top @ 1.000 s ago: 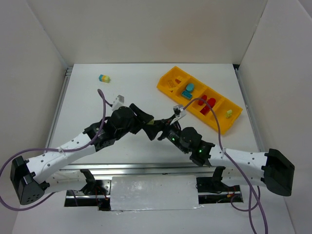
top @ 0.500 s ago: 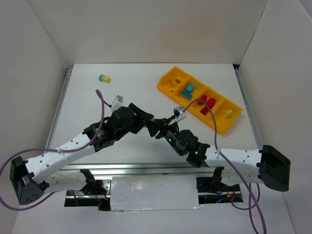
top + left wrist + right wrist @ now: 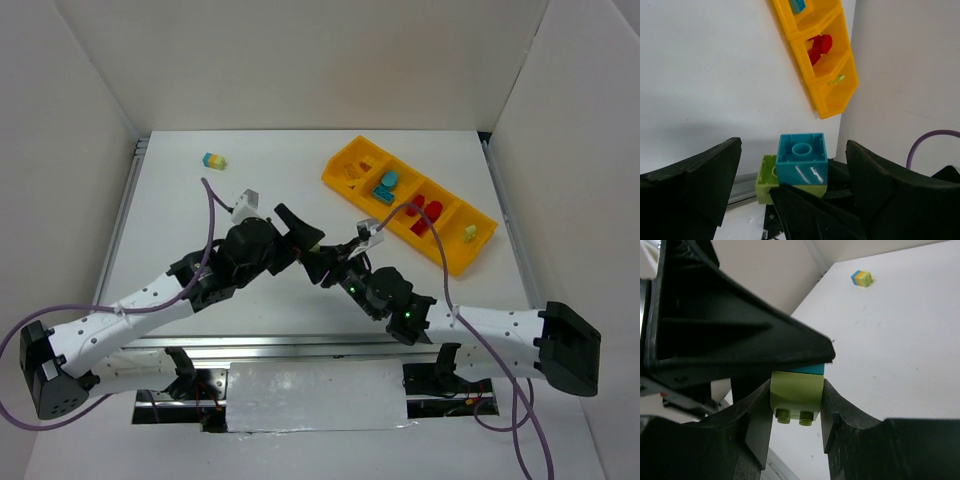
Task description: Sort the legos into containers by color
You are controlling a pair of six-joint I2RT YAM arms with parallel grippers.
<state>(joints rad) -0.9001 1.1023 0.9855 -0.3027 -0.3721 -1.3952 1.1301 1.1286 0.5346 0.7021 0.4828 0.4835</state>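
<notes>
A two-colour lego clump, a teal brick point(image 3: 801, 160) stuck to a yellow-green brick point(image 3: 796, 392), hangs above the table's middle. My right gripper point(image 3: 796, 390) is shut on the yellow-green brick, one finger on each side. My left gripper point(image 3: 794, 150) stands open around the clump, its fingers well apart from it. In the top view the two grippers, left point(image 3: 309, 243) and right point(image 3: 326, 266), meet nose to nose and hide the clump. The orange-yellow tray of containers point(image 3: 345, 165) lies at the back right, holding a teal lego point(image 3: 387, 183), red legos point(image 3: 427, 213) and a yellow-green lego point(image 3: 469, 232).
Another small clump of teal, orange and green point(image 3: 214, 160) sits on the table at the far left, also seen from the right wrist point(image 3: 862, 278). White walls close in the table on three sides. Purple cables loop over both arms.
My left gripper has opened off the clump, its upper finger swinging up. My right gripper has closed onto the yellow-green brick and now carries the clump.
</notes>
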